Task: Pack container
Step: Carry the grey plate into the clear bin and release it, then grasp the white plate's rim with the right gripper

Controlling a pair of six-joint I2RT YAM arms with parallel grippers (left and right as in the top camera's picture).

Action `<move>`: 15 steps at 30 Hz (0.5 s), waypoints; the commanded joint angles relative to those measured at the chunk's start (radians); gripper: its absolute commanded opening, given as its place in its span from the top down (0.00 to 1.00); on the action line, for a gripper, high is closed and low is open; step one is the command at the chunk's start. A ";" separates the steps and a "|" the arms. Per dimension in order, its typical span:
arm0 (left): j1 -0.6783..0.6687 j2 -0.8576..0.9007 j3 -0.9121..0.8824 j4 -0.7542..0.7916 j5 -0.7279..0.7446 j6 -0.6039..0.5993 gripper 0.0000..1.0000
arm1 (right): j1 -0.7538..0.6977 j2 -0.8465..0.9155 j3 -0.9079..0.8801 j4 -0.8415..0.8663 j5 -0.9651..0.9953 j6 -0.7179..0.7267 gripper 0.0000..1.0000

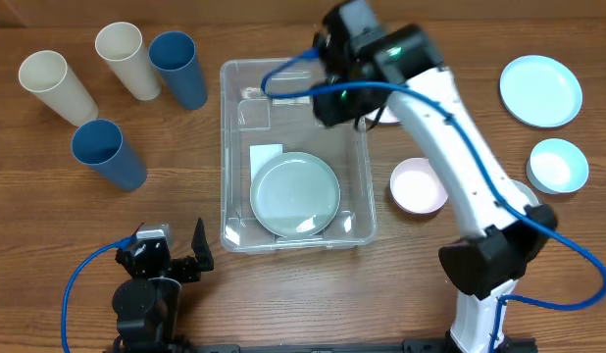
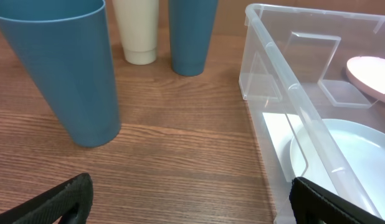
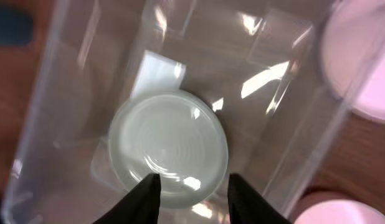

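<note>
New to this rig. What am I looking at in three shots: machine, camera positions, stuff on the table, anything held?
Two robot arms at a wooden table, each ending in a two-finger pincer. One picture looks down from above; the other two come from cameras on the left and right wrists, so the dark tips at the bottom are that arm's fingers. Mid-table sits a large clear rectangular plastic bin with a pale round plate flat inside. Left of it stand two cream cups and two blue cups; right of it, two pink dishes, a light blue plate and a light blue bowl. The right pincer hangs over the bin, the left pincer near the front edge. Both are open, holding nothing.
</note>
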 commanded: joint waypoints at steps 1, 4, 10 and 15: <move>-0.007 -0.009 -0.004 0.005 -0.004 0.023 0.00 | -0.153 -0.014 0.109 -0.015 0.087 0.101 0.62; -0.007 -0.009 -0.004 0.005 -0.004 0.023 0.00 | -0.312 0.002 0.095 0.016 0.060 0.153 0.59; -0.007 -0.009 -0.004 0.005 -0.004 0.023 0.00 | -0.487 0.150 0.094 0.086 0.026 0.196 0.49; -0.007 -0.009 -0.004 0.005 -0.004 0.023 0.00 | -0.493 0.322 0.094 0.137 0.027 0.220 0.49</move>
